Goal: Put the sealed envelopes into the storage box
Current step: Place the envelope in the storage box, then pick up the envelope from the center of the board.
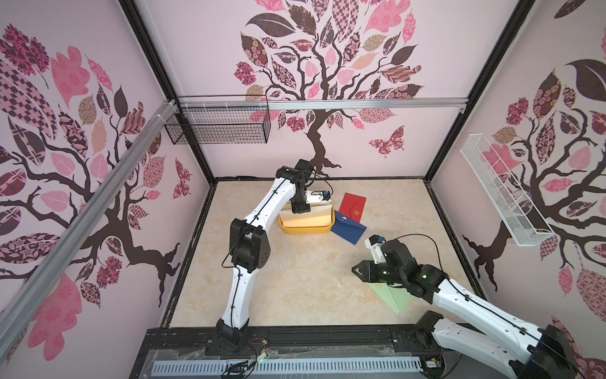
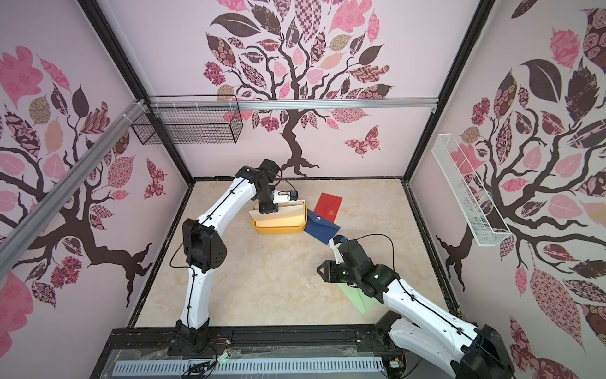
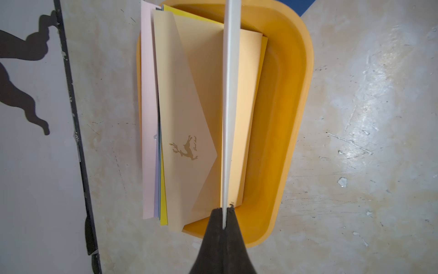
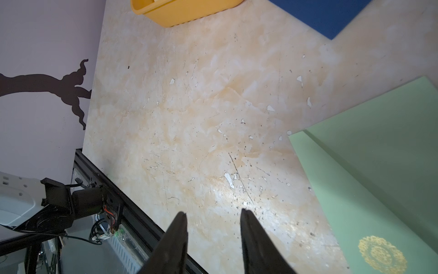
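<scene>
Left wrist view shows the left fingers pinched fully shut on one end of a white envelope, which is held edge-on over the storage box. Below it, a cream envelope with a deer emblem tops the stack already in the box. That stack, including a pink envelope, overhangs the rim along one long side and leaves the box floor bare along the opposite side. Whether the white envelope's lower edge touches the stack cannot be told. To finish this placement well, keep the envelope upright on its edge, and bias it toward the bare side of the box. Lower it until its whole outline sits inside the rim, then open; released on edge inside the box, it should stay standing with the others. In both top views a red envelope and a navy envelope lie on the bench just beside the box. The right fingers stand partly open and empty above bare bench, near a light green envelope; keep that arm clear until the left arm retracts
</scene>
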You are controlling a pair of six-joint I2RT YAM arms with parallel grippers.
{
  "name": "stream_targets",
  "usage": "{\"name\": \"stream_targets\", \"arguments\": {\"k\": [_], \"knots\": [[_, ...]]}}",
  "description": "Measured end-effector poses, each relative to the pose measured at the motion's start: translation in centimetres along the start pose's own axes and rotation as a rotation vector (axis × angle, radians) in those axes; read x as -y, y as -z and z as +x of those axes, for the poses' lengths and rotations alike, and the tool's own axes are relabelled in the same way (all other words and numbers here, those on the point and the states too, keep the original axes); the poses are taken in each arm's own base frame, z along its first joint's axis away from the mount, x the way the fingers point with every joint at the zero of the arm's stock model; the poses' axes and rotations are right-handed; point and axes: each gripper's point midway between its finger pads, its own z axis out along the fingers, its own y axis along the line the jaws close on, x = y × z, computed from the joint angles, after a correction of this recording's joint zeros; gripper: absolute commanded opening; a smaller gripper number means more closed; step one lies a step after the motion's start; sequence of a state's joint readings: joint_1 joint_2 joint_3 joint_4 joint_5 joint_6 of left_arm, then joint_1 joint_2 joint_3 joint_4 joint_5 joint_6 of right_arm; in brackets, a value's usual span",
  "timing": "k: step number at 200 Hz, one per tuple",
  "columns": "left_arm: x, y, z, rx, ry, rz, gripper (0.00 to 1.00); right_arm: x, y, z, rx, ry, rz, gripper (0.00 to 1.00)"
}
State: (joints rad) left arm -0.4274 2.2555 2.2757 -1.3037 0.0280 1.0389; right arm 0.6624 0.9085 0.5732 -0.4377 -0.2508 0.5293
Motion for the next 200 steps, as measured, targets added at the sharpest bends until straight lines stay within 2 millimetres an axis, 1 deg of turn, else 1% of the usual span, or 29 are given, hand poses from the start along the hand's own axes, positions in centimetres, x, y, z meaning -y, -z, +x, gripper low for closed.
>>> {"name": "stream_targets", "arguments": {"k": [16, 41, 59, 67, 80, 87, 93, 115, 128, 143, 156, 168, 187, 200], "knots": [[0.3, -0.8, 0.3, 0.004, 0.000, 0.036, 0.00, 0.1, -0.1, 0.1, -0.006, -0.001, 0.003, 0.41], [0.5, -1.0, 0.3, 0.013, -0.005, 0.054, 0.00, 0.2, -0.4, 0.3, -0.020, -0.005, 0.006, 0.41], [0.5, -1.3, 0.3, 0.015, -0.016, 0.055, 0.17, 0.2, -0.5, 0.4, -0.026, -0.007, 0.006, 0.41], [0.4, -1.5, 0.2, 0.016, -0.017, 0.054, 0.27, 0.2, -0.6, 0.4, -0.028, -0.008, 0.007, 0.41], [0.2, -1.8, 0.1, 0.019, -0.017, 0.047, 0.33, 0.3, -0.7, 0.4, -0.031, -0.008, 0.009, 0.41], [0.1, -2.0, 0.0, 0.023, -0.014, 0.041, 0.39, 0.3, -0.7, 0.5, -0.034, -0.009, 0.011, 0.41], [-0.1, -2.1, -0.1, 0.025, -0.016, 0.033, 0.46, 0.4, -0.8, 0.5, -0.037, -0.010, 0.013, 0.41], [-1.1, -2.7, -0.3, 0.033, -0.014, -0.016, 0.50, 0.6, -1.0, 0.7, -0.047, -0.013, 0.022, 0.41], [-1.7, -3.0, -0.2, 0.025, -0.017, -0.064, 0.56, 0.7, -1.1, 0.7, -0.050, -0.014, 0.025, 0.41], [-2.7, -2.8, -0.3, 0.018, -0.018, -0.138, 0.62, 0.7, -1.2, 0.7, -0.052, -0.015, 0.028, 0.41], [-4.1, -2.0, -0.5, 0.017, -0.013, -0.224, 0.64, 0.8, -1.2, 0.7, -0.050, -0.009, 0.030, 0.41], [-5.8, -0.8, -0.8, 0.021, 0.002, -0.313, 0.66, 0.7, -1.1, 0.5, -0.045, 0.002, 0.034, 0.41], [-9.1, 2.1, -1.3, 0.047, 0.100, -0.488, 0.69, 0.7, -0.8, -0.2, -0.026, 0.021, 0.048, 0.41], [-11.2, 4.5, -1.2, 0.071, 0.196, -0.599, 0.74, 0.7, -0.4, -0.8, -0.008, 0.036, 0.069, 0.41]]}}
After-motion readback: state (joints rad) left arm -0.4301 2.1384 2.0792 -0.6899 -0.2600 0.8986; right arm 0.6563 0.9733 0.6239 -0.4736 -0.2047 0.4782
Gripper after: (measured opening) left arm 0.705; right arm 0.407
